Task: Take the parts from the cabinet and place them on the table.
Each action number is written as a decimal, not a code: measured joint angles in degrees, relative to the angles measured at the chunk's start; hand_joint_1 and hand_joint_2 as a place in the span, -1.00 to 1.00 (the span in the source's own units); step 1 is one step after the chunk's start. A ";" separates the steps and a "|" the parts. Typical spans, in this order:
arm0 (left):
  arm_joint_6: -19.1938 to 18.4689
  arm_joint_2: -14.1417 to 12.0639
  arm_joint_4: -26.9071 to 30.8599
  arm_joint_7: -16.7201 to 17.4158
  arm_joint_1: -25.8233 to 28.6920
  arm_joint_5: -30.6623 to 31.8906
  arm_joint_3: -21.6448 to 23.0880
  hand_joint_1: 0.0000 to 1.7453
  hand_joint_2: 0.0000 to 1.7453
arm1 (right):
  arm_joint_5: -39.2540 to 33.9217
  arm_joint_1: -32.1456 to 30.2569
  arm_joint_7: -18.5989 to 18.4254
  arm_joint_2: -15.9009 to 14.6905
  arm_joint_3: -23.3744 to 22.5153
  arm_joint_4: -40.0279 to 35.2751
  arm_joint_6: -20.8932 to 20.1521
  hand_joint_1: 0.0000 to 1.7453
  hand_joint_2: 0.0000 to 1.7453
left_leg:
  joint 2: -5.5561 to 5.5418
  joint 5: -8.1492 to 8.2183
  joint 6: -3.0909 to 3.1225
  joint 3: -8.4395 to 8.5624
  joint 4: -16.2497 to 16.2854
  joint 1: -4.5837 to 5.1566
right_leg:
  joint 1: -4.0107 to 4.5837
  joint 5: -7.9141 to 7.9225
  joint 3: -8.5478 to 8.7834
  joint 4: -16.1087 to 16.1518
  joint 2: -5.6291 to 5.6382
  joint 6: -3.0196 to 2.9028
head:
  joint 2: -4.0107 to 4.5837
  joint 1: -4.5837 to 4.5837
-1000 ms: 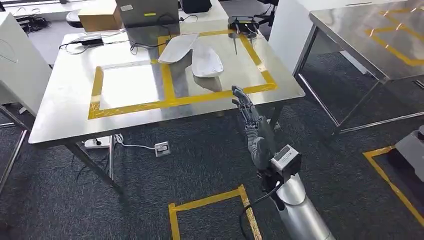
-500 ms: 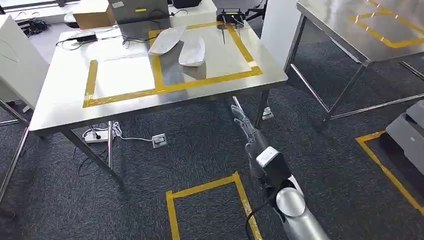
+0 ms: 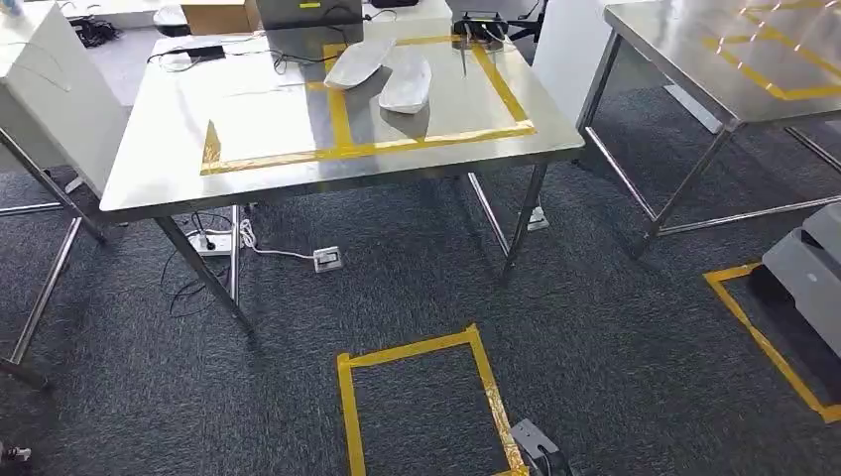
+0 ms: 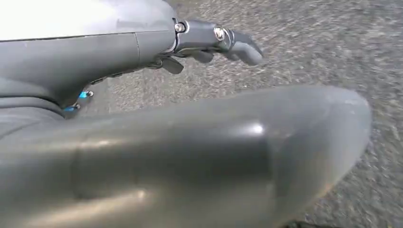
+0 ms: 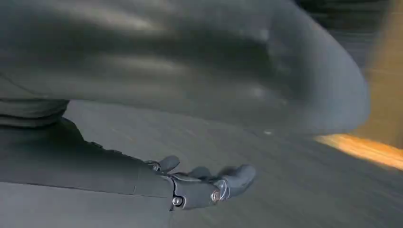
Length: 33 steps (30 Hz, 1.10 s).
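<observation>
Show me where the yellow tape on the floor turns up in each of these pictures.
Head view: the yellow floor tape marks a square at lower centre, with another corner of tape at the right edge.
Left wrist view: not in this picture; there is carpet beyond the arm.
Right wrist view: a blurred yellow-orange strip at the right edge, which looks like the same tape, though I cannot tell which piece.
Shared landmark: the grey carpet lies under everything in all three views.

Bright daylight, tabletop (image 3: 268, 119) glare — wrist views motion-blurred

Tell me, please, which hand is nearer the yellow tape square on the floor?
Right: the right hand hangs beside the yellow tape square; the left hand hangs over plain carpet.
</observation>
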<state>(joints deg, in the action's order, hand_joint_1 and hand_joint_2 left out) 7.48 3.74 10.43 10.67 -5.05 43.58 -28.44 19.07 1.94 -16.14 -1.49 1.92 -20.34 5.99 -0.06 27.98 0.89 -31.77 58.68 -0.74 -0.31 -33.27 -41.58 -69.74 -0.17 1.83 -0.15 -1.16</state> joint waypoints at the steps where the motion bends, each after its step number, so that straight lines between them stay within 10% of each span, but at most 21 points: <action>1: 0.37 -0.17 0.00 -0.39 0.13 -0.87 -0.54 -1.00 -1.00 | -2.54 -0.53 -1.50 0.15 -1.76 2.13 -0.26 -1.00 -1.00 | 0.19 -0.87 -0.13 -1.34 0.15 0.02 | -0.02 -1.88 -0.90 -5.18 0.05 0.16 | 0.00 0.00; 3: 0.52 -0.37 0.00 -0.83 0.31 -1.99 -1.44 -1.00 -1.00 | -8.79 -0.80 -1.87 0.70 -4.92 3.95 -0.37 -1.00 -1.00 | 0.72 -1.95 -0.35 -3.05 0.40 0.01 | -0.26 0.47 1.32 -5.43 0.04 0.19 | 0.00 -0.02; 5: 0.37 -0.59 -0.02 -0.55 0.60 -2.07 -2.30 -1.00 -1.00 | -13.84 -0.75 -1.15 1.44 -10.00 5.15 -2.65 -1.00 -1.00 | 0.97 -2.97 -0.82 -4.46 0.57 -0.05 | -0.49 3.82 8.32 3.06 0.02 0.00 | 0.00 -0.02; 7: 0.13 -0.83 0.04 -0.24 0.86 -2.35 -2.54 -1.00 -1.00 | -14.39 -0.53 0.28 2.32 -13.26 5.70 -3.95 -1.00 -1.00 | 1.12 -3.93 -1.63 -5.15 0.71 0.12 | -0.08 1.13 14.61 12.72 0.19 -0.81 | 0.00 -0.03; 11: 0.52 -1.18 0.07 -1.07 1.24 -5.09 -5.22 -1.00 -1.00 | -14.40 -0.42 3.50 4.21 -16.63 7.27 -4.15 -1.00 -1.00 | 0.99 -6.13 -3.33 -4.89 -0.52 -0.08 | 0.10 3.20 13.24 12.69 0.26 -2.95 | 0.00 0.02; 13: 0.72 -1.53 0.07 -1.00 1.64 -4.42 -5.46 -1.00 -1.00 | -13.52 0.13 4.14 5.20 -17.04 7.73 -3.30 -1.00 -1.00 | 0.57 -0.44 -3.50 -6.34 2.71 -0.33 | -0.05 4.67 11.85 12.88 0.04 -4.14 | 0.00 0.15; 16: 0.98 -2.18 0.11 -1.88 1.69 -2.69 -5.55 -1.00 -1.00 | -10.80 0.35 6.36 6.34 -17.07 8.21 -3.43 -1.00 -1.00 | 0.30 7.68 -3.81 -8.29 14.19 -0.30 | 0.33 6.51 9.43 12.60 0.00 -4.41 | 0.00 0.22; 20: 0.98 -2.19 0.11 -1.88 1.69 -2.68 -5.55 -1.00 -1.00 | -10.79 0.40 6.37 6.34 -17.07 8.21 -3.43 -1.00 -1.00 | 0.30 7.76 -3.82 -8.31 14.59 -0.30 | 0.35 6.59 9.30 12.58 -0.01 -4.41 | 0.00 0.22; 22: 1.44 -2.54 0.17 -2.99 1.60 -2.27 -5.66 -1.00 -1.00 | -9.22 2.18 9.17 7.32 -16.96 8.41 -4.46 -1.00 -1.00 | 0.26 2.56 -3.43 -2.87 11.86 -0.21 | 0.58 8.70 5.94 11.70 0.10 -4.22 | 0.00 0.24; 23: 1.44 -2.56 0.26 -2.42 0.82 -1.42 -5.66 -1.00 -1.00 | -9.04 4.02 11.57 7.74 -16.98 8.41 -4.72 -1.00 -1.00 | 0.11 3.96 -3.02 5.33 0.01 0.18 | 0.78 9.81 4.37 11.05 0.10 -3.49 | 0.00 0.26; 27: 0.85 -2.45 0.22 -0.90 0.45 -0.90 -5.66 -1.00 -1.00 | -9.74 5.70 12.95 7.74 -16.98 8.47 -3.65 -1.00 -1.00 | -0.03 2.72 -1.68 3.98 -1.22 0.29 | 0.84 12.06 4.10 11.71 0.10 -2.26 | 0.00 0.35; 29: 0.33 -2.21 0.17 -1.24 0.16 -2.14 -6.03 -1.00 -1.00 | -10.72 5.49 12.86 7.61 -17.04 8.56 -2.51 -1.00 -1.00 | 0.36 1.62 -0.47 2.83 -1.29 0.02 | 0.44 7.67 3.03 9.05 0.25 -1.59 | 0.00 0.15; 32: -0.20 -2.12 0.15 -2.23 0.36 -2.49 -6.75 -1.00 -1.00 | -10.27 4.40 10.40 7.61 -17.09 8.85 -1.75 -1.00 -1.00 | 0.44 -0.19 -0.33 0.89 -1.05 0.08 | 0.11 -0.99 -0.14 -3.23 0.25 -0.96 | 0.00 0.11; 33: -0.26 -2.12 0.15 -2.43 0.44 -2.20 -6.75 -1.00 -1.00 | -9.41 3.66 8.66 7.58 -17.09 8.93 -1.11 -1.00 1.00 | 0.44 -0.85 -0.38 -0.25 -0.80 0.08 | 0.06 -0.93 -0.19 -6.08 0.25 -0.91 | 0.00 0.11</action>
<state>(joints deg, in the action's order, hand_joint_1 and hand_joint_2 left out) 7.21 1.62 10.58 8.24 -4.61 41.38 -35.19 9.66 5.60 -7.48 6.10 -15.17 -11.41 4.88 0.38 27.13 0.51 -32.03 57.88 -0.66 -0.25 -34.20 -41.77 -75.82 0.08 0.92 -0.15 -1.05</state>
